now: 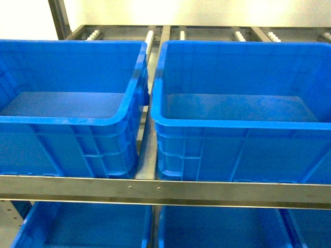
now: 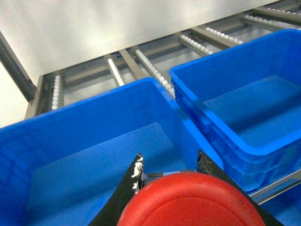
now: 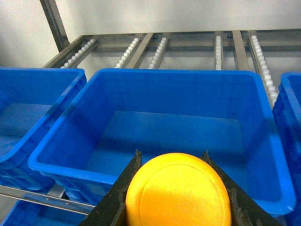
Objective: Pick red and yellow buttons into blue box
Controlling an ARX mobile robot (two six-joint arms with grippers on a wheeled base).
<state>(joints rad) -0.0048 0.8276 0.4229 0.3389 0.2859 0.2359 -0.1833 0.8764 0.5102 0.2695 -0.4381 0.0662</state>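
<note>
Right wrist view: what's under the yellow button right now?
The yellow button, held in the right pincer, hangs over a blue box. The visible box floor is bare blue plastic. The cap and pincer hide the box's near edge and the floor just behind it.

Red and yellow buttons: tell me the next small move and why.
Probably lower both hands a little, then open them. The left hand holds the red button over the left blue box, and the right hand holds the yellow button over the right blue box. Both sit above box floors that look bare.
</note>
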